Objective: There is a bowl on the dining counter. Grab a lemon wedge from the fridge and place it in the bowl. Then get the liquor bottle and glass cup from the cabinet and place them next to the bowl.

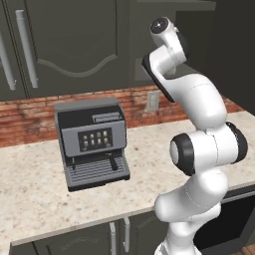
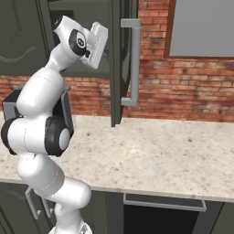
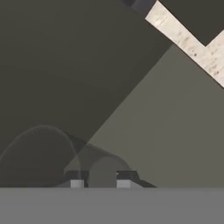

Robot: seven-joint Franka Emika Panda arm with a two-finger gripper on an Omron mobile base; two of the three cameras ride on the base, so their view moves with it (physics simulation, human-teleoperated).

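Your claw (image 3: 100,183) is drawn in narrow around the glass cup (image 3: 104,170). In the hand view its two dark fingertips (image 3: 77,183) stand right against the cup's sides, one on each side, with the translucent grey body filling the gap between them. It looks like a grip on the cup, though the contact is too faint to see clearly.

The cup stands on the cabinet shelf (image 3: 175,131), a flat olive-grey surface. A larger faint curved outline just to its left in that view is too dim to make out. A strip of speckled stone shows at the top right corner of that view.

From the base cameras, your arm (image 1: 199,109) rises from the front of the desk (image 1: 30,189) and bends up, its wrist level with the upper cabinets. In the right base view the hand reaches in beside the open cabinet door (image 2: 116,59), which swings out over the desk with its grey bar handle (image 2: 135,59) facing the camera.

A grey coffee machine (image 1: 92,142) sits on the desk left of the arm, near the red brick wall (image 2: 183,91).
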